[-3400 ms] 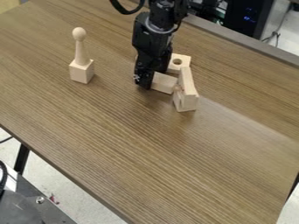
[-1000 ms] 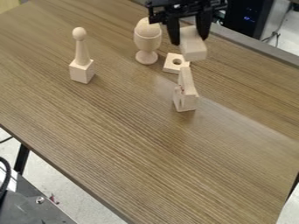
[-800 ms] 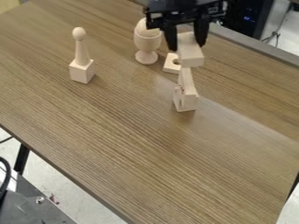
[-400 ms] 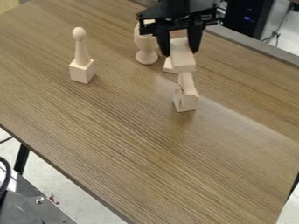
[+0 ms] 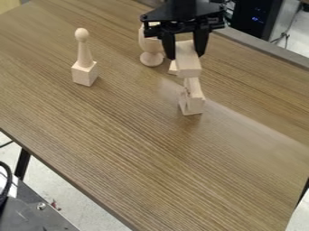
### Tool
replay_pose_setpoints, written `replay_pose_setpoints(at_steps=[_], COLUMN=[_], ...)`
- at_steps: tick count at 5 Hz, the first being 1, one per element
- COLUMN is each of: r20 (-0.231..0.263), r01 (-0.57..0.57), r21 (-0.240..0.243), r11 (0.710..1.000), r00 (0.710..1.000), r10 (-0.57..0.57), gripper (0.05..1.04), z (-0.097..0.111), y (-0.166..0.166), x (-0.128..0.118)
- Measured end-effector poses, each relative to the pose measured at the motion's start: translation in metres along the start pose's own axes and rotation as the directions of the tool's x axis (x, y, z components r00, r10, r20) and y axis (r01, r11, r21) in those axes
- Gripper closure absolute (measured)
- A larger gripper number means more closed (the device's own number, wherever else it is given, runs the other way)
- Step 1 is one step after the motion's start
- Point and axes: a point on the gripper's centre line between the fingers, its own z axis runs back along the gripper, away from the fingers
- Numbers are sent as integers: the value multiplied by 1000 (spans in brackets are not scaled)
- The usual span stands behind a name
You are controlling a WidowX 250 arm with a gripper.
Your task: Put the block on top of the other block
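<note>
The gripper (image 5: 186, 56), towards 1 o'clock on the table (image 5: 120, 149), has its fingers parted by a block's width, gripping the block (image 5: 189, 67). The lower block (image 5: 193, 104) stands at its 6 o'clock; whether they touch cannot be told. The cup (image 5: 151, 59) stands near 12 o'clock, the peg (image 5: 84, 72) between 10 and 11.

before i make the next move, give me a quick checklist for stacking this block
1. Block held between the fingers of the gripper: ok
2. Notched block upright on the table: ok
3. Held block centred over the notched block: cannot tell, one slanted view
4. Held block touching the notched block: cannot tell, they overlap in view
5. Round-topped piece away from the gripper: ok
6. Cup-shaped piece clear of the gripper: cannot tell, partly hidden
</note>
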Motion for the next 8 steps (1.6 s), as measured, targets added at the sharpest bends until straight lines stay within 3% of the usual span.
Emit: replay_pose_setpoints(at_steps=[8], r20=[-33], r01=[47], r21=[26], r11=[999], r00=[998], r10=[-46], gripper=[552], z=[-23], y=[-5], x=[-11])
